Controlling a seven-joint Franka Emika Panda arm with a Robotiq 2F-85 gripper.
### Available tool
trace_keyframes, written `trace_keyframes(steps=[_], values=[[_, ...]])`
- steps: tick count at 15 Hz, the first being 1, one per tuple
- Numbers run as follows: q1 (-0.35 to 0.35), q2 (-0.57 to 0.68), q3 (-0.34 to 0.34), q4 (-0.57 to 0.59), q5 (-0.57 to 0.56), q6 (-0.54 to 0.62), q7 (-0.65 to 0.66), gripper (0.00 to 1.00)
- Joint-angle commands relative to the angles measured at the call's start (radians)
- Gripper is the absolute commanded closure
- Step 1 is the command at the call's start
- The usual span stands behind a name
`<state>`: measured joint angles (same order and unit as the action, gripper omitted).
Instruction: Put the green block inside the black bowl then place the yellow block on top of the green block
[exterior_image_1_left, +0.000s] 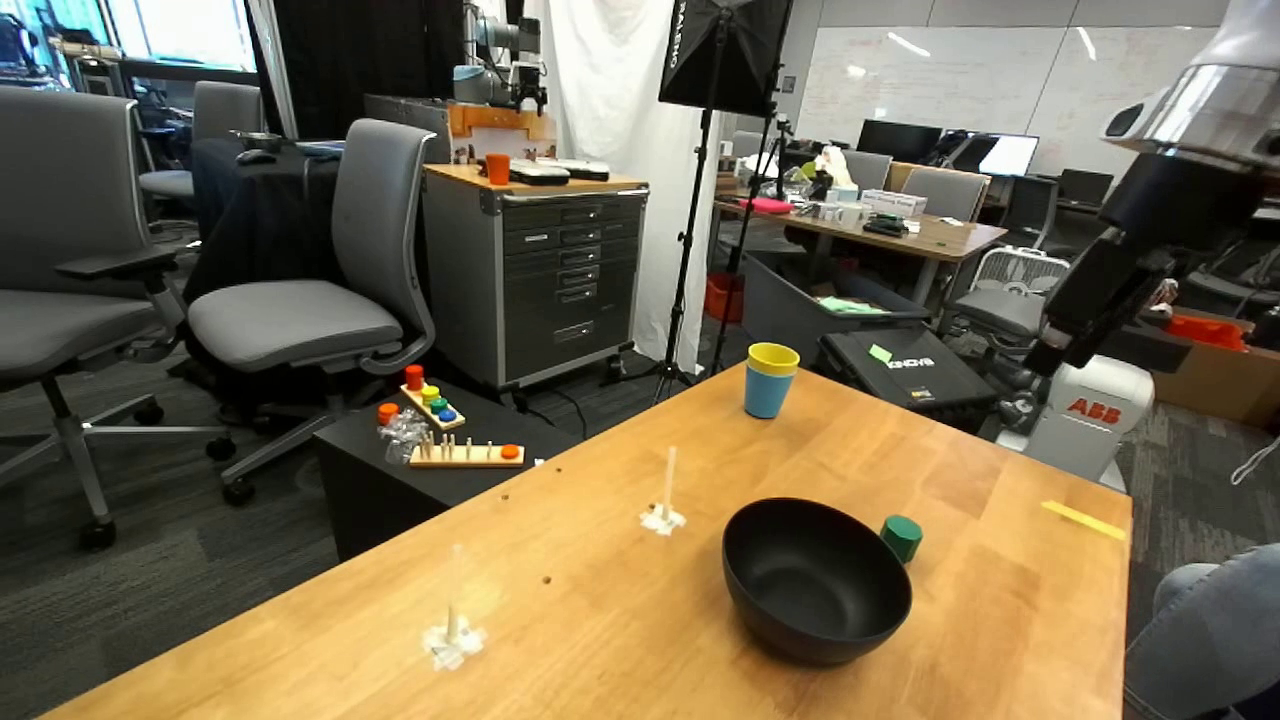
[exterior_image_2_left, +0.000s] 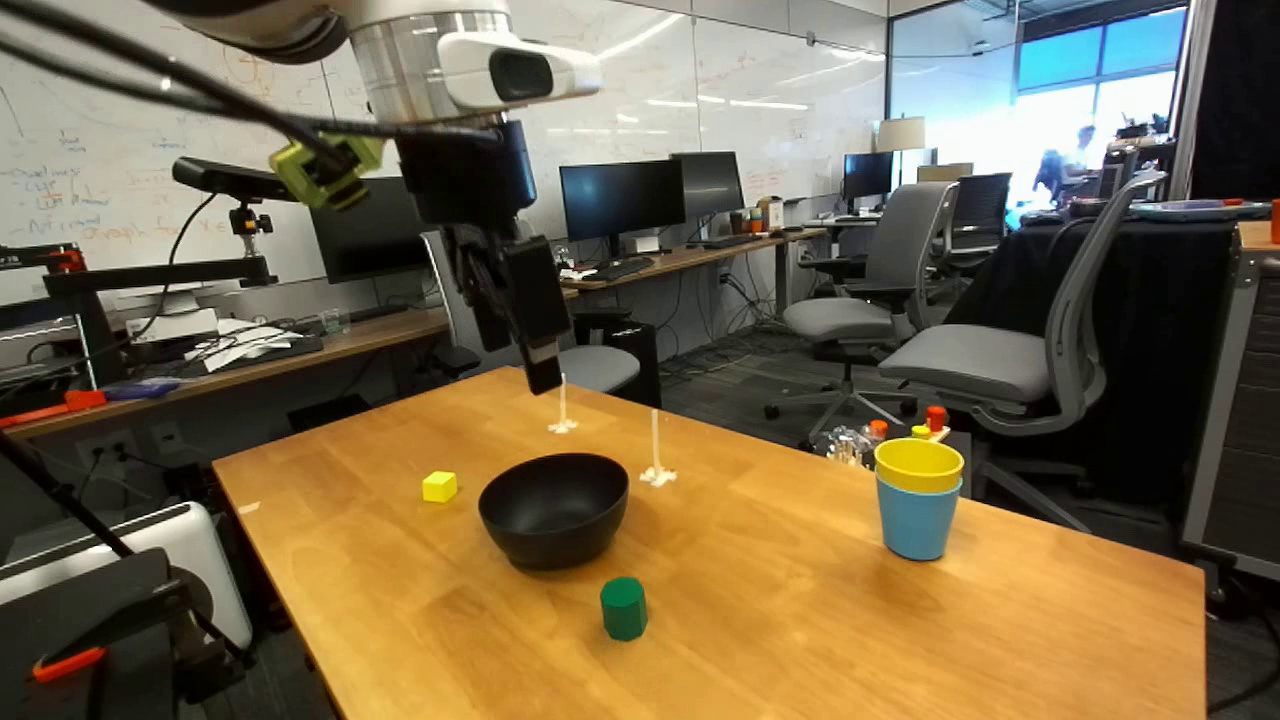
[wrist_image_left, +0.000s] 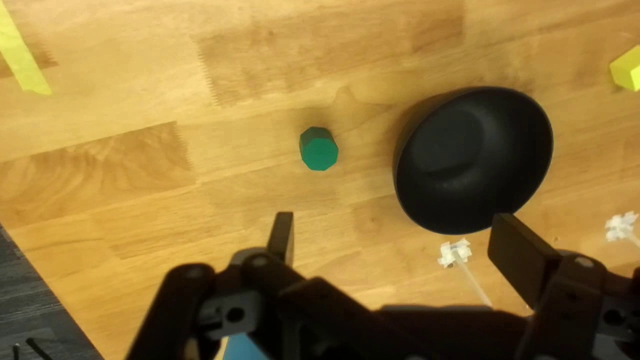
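Note:
The black bowl (exterior_image_1_left: 815, 585) stands upright on the wooden table in both exterior views (exterior_image_2_left: 550, 515) and in the wrist view (wrist_image_left: 475, 160). Its inside shows nothing in it. The green block (exterior_image_1_left: 901, 538) (wrist_image_left: 319, 149) stands on the table beside the bowl, apart from it (exterior_image_2_left: 624, 608); the wrist view shows it left of the bowl. The yellow block (exterior_image_2_left: 439, 487) lies on the table on the bowl's other side; it is cut by the wrist view's right edge (wrist_image_left: 626, 70). My gripper (wrist_image_left: 392, 217) is open and empty, high above the table (exterior_image_2_left: 542, 370).
A yellow cup sits in a blue cup (exterior_image_1_left: 768, 392) on the table, also in an exterior view (exterior_image_2_left: 917, 515). Two thin upright pegs (exterior_image_1_left: 669, 485) (exterior_image_2_left: 655, 448) (wrist_image_left: 455, 252) are taped to the table near the bowl. A strip of yellow tape (exterior_image_1_left: 1083, 519) lies near an edge.

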<state>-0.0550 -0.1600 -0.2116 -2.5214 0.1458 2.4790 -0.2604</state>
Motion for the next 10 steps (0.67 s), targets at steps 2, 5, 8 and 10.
trace_keyframes(steps=[2,5,8,10], values=[[-0.003,0.150,-0.011,0.043,0.248,0.135,-0.112,0.00],[-0.032,0.264,0.013,0.112,0.329,0.126,-0.144,0.00],[-0.075,0.375,0.038,0.204,0.311,0.099,-0.102,0.00],[-0.105,0.446,0.055,0.272,0.289,0.085,-0.078,0.00]])
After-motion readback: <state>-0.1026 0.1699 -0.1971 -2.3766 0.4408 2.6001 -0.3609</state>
